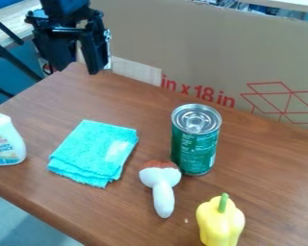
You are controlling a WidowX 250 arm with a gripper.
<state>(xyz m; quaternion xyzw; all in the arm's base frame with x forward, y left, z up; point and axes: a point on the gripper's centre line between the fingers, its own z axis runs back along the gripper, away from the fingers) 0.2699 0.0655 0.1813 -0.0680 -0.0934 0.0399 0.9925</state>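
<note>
Holding nothing with gripper (78, 68) spread open, upper left; for sure hold on the cloth (94, 151), best to pinch several layers, clear of the can (195, 144).

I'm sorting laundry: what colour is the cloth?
The cloth is turquoise, seen best in the camera view.

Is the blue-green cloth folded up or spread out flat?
Folded. The cloth lies on the table as a small, thick pad, and stacked layers show along its near edge.
</note>
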